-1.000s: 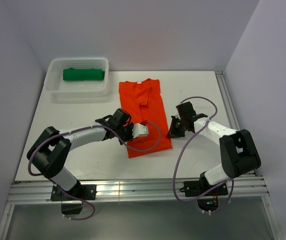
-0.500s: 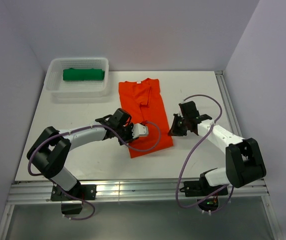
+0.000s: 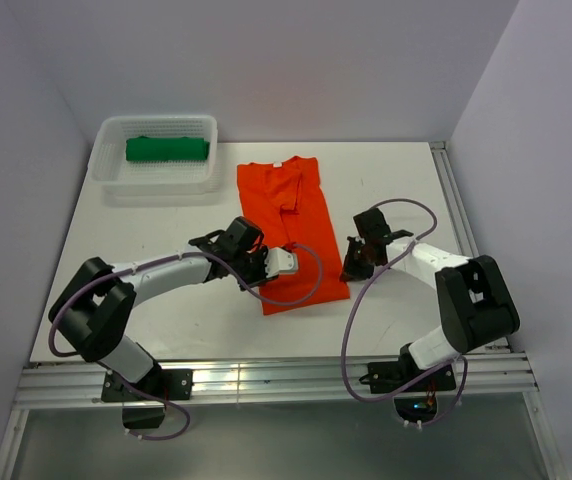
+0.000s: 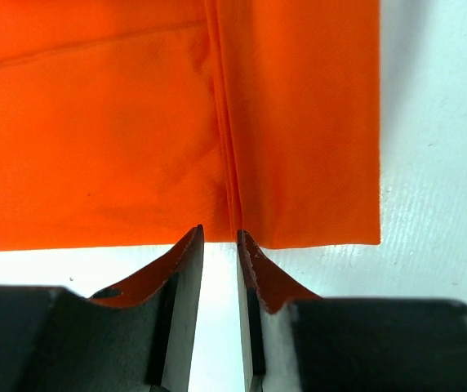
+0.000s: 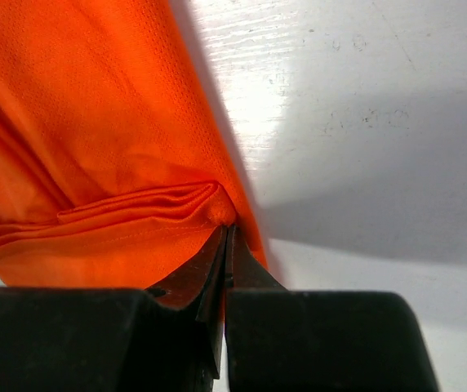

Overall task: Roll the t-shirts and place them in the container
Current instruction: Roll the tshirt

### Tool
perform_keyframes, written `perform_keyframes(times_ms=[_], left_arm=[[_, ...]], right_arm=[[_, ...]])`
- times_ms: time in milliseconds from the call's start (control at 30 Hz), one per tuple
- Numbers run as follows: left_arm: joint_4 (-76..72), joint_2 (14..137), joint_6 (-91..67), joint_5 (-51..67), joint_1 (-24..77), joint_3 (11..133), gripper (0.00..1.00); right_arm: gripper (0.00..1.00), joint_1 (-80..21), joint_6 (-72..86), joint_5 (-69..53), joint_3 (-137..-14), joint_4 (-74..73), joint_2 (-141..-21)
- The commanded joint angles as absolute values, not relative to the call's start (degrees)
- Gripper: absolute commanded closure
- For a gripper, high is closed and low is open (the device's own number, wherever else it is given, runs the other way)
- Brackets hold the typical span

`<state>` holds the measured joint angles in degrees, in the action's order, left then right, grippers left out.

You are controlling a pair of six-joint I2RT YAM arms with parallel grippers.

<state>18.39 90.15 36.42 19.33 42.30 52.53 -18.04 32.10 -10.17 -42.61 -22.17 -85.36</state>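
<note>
Pinching orange t-shirt (image 5: 95, 106) hem, right end effector (image 5: 224, 233) pressed together; left end effector (image 4: 220, 237) slightly parted

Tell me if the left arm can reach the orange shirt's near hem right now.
Probably yes. The left gripper sits at the near hem of the orange shirt, jaws slightly apart, nothing in the way. The right gripper seems to pinch the hem's right corner, off to the side.

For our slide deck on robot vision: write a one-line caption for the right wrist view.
Right tool, shut, pinches a bunched fold of the orange t-shirt lying on the white table.
</note>
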Motion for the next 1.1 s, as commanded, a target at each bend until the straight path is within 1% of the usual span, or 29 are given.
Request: perform_keyframes(times_ms=[0, 67, 167, 267, 333, 467, 600, 633, 700, 800, 833, 900, 933, 1000, 1033, 1067], left_arm=[[18.5, 86.8, 36.9, 19.2, 43.3, 52.9, 0.71], [19.0, 86.1, 36.8, 19.2, 43.7, 53.1, 0.71], [19.9, 84.6, 36.6, 19.2, 44.4, 53.2, 0.70], [20.4, 82.7, 37.2, 18.5, 45.8, 52.3, 0.70], [19.4, 81.6, 37.9, 16.0, 47.0, 51.1, 0.71], [18.4, 80.5, 38.3, 14.1, 50.6, 48.3, 0.71], [15.2, 77.9, 38.4, 11.6, 53.1, 44.6, 0.67], [14.0, 77.3, 38.2, 11.1, 54.4, 44.0, 0.65], [12.5, 75.2, 38.1, 9.6, 55.5, 41.8, 0.64], [10.3, 73.0, 38.0, 8.2, 57.4, 39.8, 0.62], [10.4, 72.9, 37.8, 8.3, 57.6, 39.9, 0.62], [11.0, 73.4, 37.4, 8.3, 57.6, 40.9, 0.63], [11.2, 73.7, 36.9, 8.5, 57.6, 41.7, 0.64], [11.7, 74.3, 36.5, 9.7, 57.6, 42.5, 0.65], [11.5, 74.4, 35.9, 10.0, 57.6, 43.1, 0.68], [11.3, 75.0, 35.6, 10.4, 57.6, 43.2, 0.69]], right_arm=[[0.96, -18.3, 32.5, -7.9, -42.8, -20.7, -84.9], [0.83, -18.3, 32.3, -7.3, -43.2, -21.4, -84.3], [0.71, -18.3, 32.1, -6.9, -44.3, -23.3, -81.4], [0.67, -18.3, 31.9, -7.0, -44.4, -25.2, -78.4], [0.65, -18.3, 31.8, -7.7, -43.6, -26.3, -76.6], [0.64, -18.3, 31.8, -10.0, -40.8, -26.4, -74.4], [0.61, -18.3, 32.2, -12.7, -38.6, -25.6, -73.6], [0.59, -18.3, 32.2, -13.1, -38.1, -25.3, -73.5], [0.59, -18.3, 32.3, -13.3, -37.2, -24.9, -72.9], [0.64, -18.3, 32.9, -13.7, -36.3, -24.2, -71.4], [0.68, -18.3, 33.0, -13.9, -36.3, -24.2, -71.0], [0.73, -18.3, 33.3, -14.1, -36.7, -24.8, -70.1], [0.83, -18.3, 33.4, -14.6, -36.9, -24.8, -69.4], [0.90, -18.2, 34.6, -17.3, -37.2, -24.2, -67.1], [0.97, -18.5, 35.1, -19.4, -36.9, -23.2, -66.5], [0.99, -18.7, 35.7, -21.5, -36.1, -21.8, -65.9]])
